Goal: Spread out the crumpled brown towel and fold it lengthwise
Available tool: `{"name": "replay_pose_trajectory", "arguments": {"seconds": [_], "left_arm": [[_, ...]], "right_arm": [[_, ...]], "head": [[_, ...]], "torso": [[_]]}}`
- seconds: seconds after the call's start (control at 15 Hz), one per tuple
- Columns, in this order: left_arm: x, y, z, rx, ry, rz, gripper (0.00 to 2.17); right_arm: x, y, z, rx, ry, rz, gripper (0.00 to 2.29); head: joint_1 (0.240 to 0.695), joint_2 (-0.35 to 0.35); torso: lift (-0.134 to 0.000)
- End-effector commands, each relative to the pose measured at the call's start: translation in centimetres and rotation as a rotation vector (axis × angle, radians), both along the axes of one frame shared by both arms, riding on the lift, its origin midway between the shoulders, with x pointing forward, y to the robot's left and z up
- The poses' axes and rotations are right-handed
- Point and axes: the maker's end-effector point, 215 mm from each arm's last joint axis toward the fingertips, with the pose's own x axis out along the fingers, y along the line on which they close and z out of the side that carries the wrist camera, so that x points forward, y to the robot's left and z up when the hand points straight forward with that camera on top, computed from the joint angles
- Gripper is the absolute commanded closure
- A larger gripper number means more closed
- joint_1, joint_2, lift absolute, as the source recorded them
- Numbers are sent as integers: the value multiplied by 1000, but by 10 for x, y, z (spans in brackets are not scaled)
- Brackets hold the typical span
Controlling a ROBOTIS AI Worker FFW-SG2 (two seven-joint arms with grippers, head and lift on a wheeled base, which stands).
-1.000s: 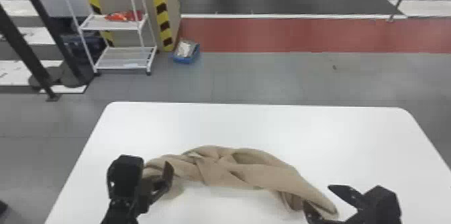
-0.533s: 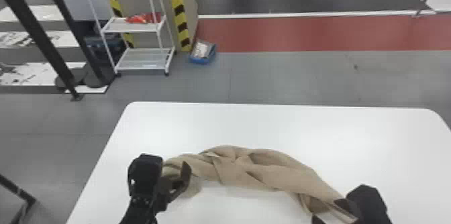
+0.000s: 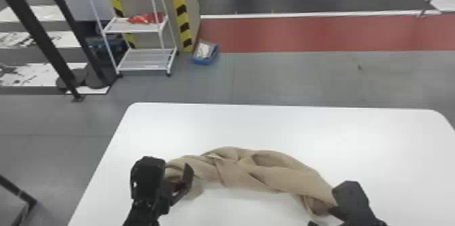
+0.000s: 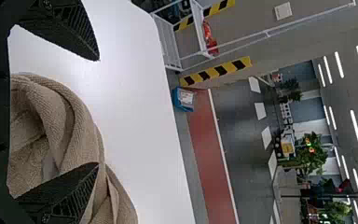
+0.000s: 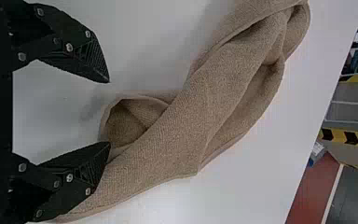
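brown towel (image 3: 271, 171): on the white surface (image 3: 287, 127), crumpled into a long, twisted band. head view shows it bowed, the middle lying farther from the robot than the two ends. several folds cross near the middle; an open, rolled fold sits at the right end. not flat, not folded lengthwise.

left tool (image 3: 176, 176): at the towel's left end, well above the surface. left wrist view: fingers (image 4: 74, 28) spread well apart, gripping nothing. a bunched part of the cloth shows in the gap, and one finger overlaps the towel in view. contact cannot be told.

right tool (image 3: 322, 217): at the towel's right end, near the bottom edge of the head view. right wrist view: also released, a wide gap between the fingertips. one finger overlaps the towel's border; the hollow fold lies just beside that fingertip, partly in line with the gap. whether finger and cloth touch is unclear.

surroundings: beyond the surface, a white rack (image 3: 145, 61) stands on the floor at left, a red item (image 3: 145, 18) on its upper shelf. near the rack, a blue container (image 3: 203, 61) on the floor. a red floor band (image 3: 304, 34) runs off to the right.
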Motion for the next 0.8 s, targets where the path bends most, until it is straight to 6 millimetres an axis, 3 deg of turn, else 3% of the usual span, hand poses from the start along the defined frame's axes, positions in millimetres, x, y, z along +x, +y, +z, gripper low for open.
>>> {"name": "replay_pose_trajectory", "arguments": {"seconds": [0.0, 0.33, 0.4, 0.47, 0.53, 0.73], "left_arm": [[-1, 0, -1, -1, 0, 0, 87], [-2, 6, 2, 3, -3, 8, 87], [-2, 7, 2, 3, -3, 8, 93], [-1, 7, 3, 2, -5, 7, 161], [-1, 7, 3, 2, -5, 7, 181], [-1, 7, 5, 1, -8, 7, 178]], "right_arm": [[3, 12, -6, -9, 16, 19, 505], [5, 11, -11, -17, 70, -2, 728], [7, 11, -6, -11, 63, -4, 1085], [8, 12, 2, -3, 46, -5, 1460], [10, 12, 15, 13, 22, -8, 1588], [29, -3, 70, 66, -65, -39, 1652]], "head": [[695, 104], [695, 127], [695, 128], [695, 129], [695, 130], [695, 132]], "torso": [[0], [0], [0], [0], [0], [0]]}}
